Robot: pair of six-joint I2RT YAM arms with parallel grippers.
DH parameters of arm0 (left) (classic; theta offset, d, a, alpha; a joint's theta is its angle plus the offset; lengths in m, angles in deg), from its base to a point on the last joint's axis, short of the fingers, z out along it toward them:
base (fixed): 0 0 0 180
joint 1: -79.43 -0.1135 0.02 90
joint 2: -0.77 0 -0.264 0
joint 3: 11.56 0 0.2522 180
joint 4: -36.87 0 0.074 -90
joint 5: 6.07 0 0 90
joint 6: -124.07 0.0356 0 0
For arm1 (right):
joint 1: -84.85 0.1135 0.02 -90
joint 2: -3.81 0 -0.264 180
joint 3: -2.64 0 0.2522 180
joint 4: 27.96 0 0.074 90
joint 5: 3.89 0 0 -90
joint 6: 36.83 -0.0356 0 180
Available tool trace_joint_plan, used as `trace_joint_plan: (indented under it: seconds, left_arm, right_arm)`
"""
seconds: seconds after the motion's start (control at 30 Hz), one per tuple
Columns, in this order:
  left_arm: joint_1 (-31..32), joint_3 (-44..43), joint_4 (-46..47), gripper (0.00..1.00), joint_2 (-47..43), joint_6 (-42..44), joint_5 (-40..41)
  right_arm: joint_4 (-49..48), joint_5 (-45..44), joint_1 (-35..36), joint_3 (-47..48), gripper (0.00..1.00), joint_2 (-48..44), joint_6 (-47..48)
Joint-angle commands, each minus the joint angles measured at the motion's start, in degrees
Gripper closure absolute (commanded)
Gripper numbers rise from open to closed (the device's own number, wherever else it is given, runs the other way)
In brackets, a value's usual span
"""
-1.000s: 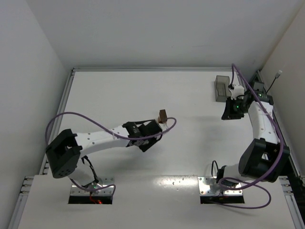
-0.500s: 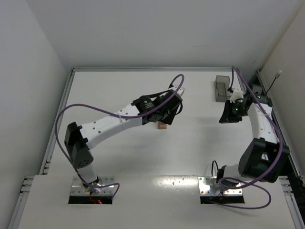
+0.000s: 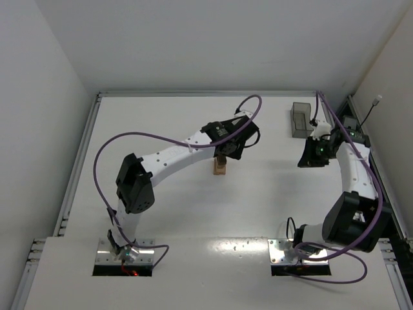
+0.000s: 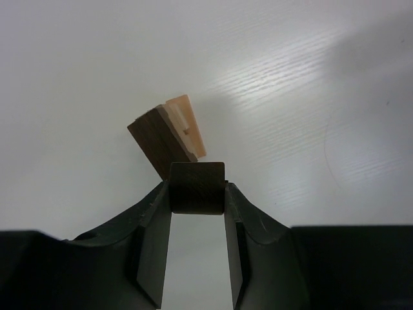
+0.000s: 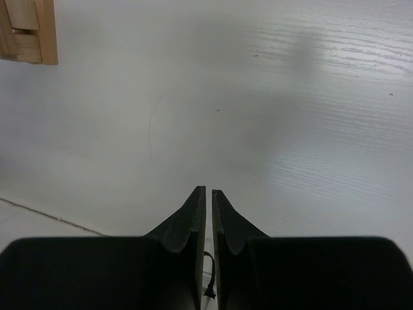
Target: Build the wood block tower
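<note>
Left wrist view has the left fingers (image 4: 150,223) set narrow and clamped on a dark brown block (image 4: 197,187), one finger against each side face. At 12 o'clock from that block the tower (image 4: 171,132) shows a dark brown top and a light tan piece beside it. The two overlap in the picture, so whether block and tower touch cannot be told. From the top camera the tower (image 3: 221,166) stands near the middle of the desk (image 3: 258,213), its upper part hidden under the left wrist. The right fingers (image 5: 187,226) are pressed together with only a sliver between them and hold nothing, hanging over bare desk. Light tan wood pieces (image 5: 26,29) sit at 10 o'clock in that view, cut off by the frame corner. A translucent grey bin (image 3: 299,120) stands at 2 o'clock from the tower; its contents cannot be made out.
</note>
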Motion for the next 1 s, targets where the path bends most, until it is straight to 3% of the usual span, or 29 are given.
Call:
trace_joint_plan:
  seconds: [0.0, 0.37, 0.97]
  left_arm:
    - [-2.5, -2.2, -0.4, 1.00, 0.5, -2.0, 0.4]
    - [-7.2, -0.9, -0.4, 1.00, 3.3, -3.4, -1.9]
    - [-7.7, 2.2, -0.4, 1.00, 3.8, -2.9, -6.0]
  right_arm:
    - [-0.7, 1.4, -0.3, -0.4, 0.94, -2.0, -0.5]
    - [-1.3, 1.9, -0.3, -0.9, 0.93, -2.0, -0.5]
    - [-1.3, 2.4, -0.8, -1.4, 0.90, -1.0, -0.5]
